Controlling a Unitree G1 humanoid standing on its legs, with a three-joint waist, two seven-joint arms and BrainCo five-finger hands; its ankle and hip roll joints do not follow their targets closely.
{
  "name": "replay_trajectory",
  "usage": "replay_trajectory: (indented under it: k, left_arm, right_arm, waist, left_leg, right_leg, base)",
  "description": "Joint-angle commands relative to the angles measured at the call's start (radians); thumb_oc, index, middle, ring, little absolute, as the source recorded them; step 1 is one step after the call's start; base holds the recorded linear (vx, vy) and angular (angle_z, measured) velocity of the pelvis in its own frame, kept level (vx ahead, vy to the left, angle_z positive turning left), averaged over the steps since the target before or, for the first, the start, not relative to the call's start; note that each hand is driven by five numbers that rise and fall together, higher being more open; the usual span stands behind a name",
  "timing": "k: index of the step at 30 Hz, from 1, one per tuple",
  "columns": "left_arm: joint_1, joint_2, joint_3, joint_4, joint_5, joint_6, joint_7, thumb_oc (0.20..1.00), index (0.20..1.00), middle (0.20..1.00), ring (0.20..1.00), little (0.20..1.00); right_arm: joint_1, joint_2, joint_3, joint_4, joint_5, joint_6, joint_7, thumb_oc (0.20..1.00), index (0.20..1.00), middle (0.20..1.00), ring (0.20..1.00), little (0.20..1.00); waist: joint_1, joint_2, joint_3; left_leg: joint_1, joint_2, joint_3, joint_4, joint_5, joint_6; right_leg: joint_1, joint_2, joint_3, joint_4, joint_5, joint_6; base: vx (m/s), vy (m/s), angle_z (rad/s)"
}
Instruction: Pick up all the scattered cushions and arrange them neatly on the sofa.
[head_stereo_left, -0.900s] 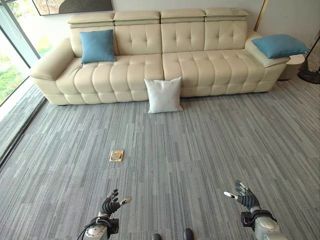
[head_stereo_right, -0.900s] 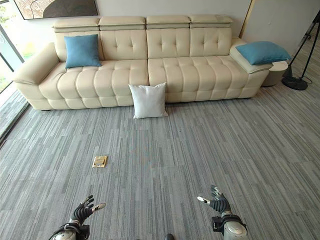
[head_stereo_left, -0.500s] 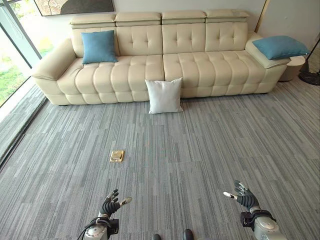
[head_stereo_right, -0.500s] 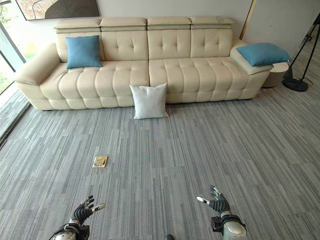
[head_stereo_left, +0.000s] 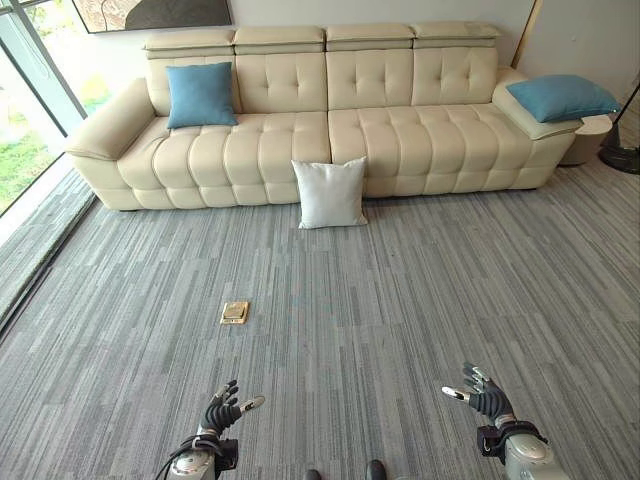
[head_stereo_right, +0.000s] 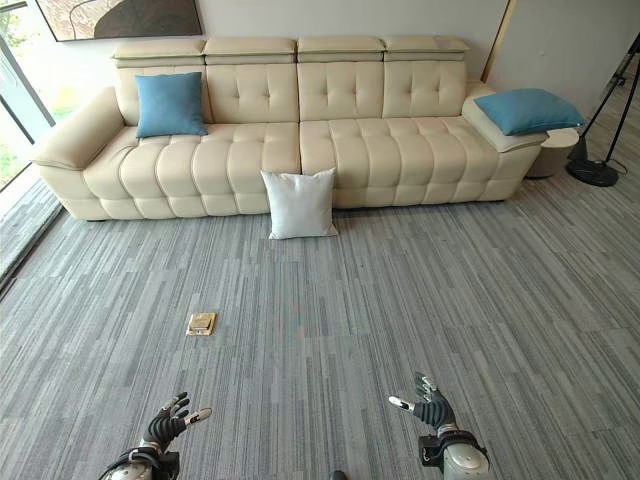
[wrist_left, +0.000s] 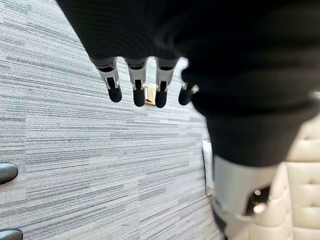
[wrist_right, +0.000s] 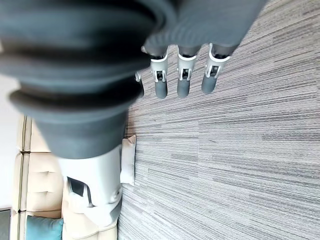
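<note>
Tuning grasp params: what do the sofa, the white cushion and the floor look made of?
Cream tufted sofa: looks like leather or faux leather, smooth with a soft sheen. White square cushion: matte woven fabric, apparently soft-filled. Grey striped floor: low-pile carpet, probably tiles.

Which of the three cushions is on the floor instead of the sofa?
The white cushion, standing on the carpet against the sofa's front. Both blue cushions rest on the sofa.

A living room: cream sofa (head_stereo_left: 340, 120), grey carpet (head_stereo_left: 400, 300)
</note>
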Motion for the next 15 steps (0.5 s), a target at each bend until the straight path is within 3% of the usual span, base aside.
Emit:
replay_trajectory:
  k: [1, 15]
  left_arm:
    - [-0.063, 0.032, 0.002, 0.025, -0.017, -0.023, 0.001, 1.0, 1.0, 1.0, 1.0, 1.0]
    - [-0.084, 0.026, -0.008, 0.039, -0.026, -0.016, 0.014, 1.0, 1.0, 1.0, 1.0, 1.0]
  right_arm:
    - [-0.058, -0.016, 0.006, -0.002, 0.031, -0.033, 0.001, 1.0, 1.0, 1.0, 1.0, 1.0]
    - [-0.089, -0.011, 0.034, -0.021, 0.034, -0.029, -0.008, 1.0, 1.0, 1.0, 1.0, 1.0]
  waist:
    - [0.005, -0.018, 0.019]
    - [0.007, -0.022, 0.044]
  left_leg:
    - [0.053, 0.062, -0.024, -0.001, -0.13, -0.066]
    - [0.014, 0.052, -0.031, -0.001, -0.137, -0.054]
  right_leg:
    - [0.04, -0.086, 0.025, 0.001, -0.125, 0.091]
    - [0.009, -0.092, 0.027, 0.001, -0.129, 0.095]
  base:
    - [0.0, 0.0, 0.0]
    - [0.05, 0.02, 0.01]
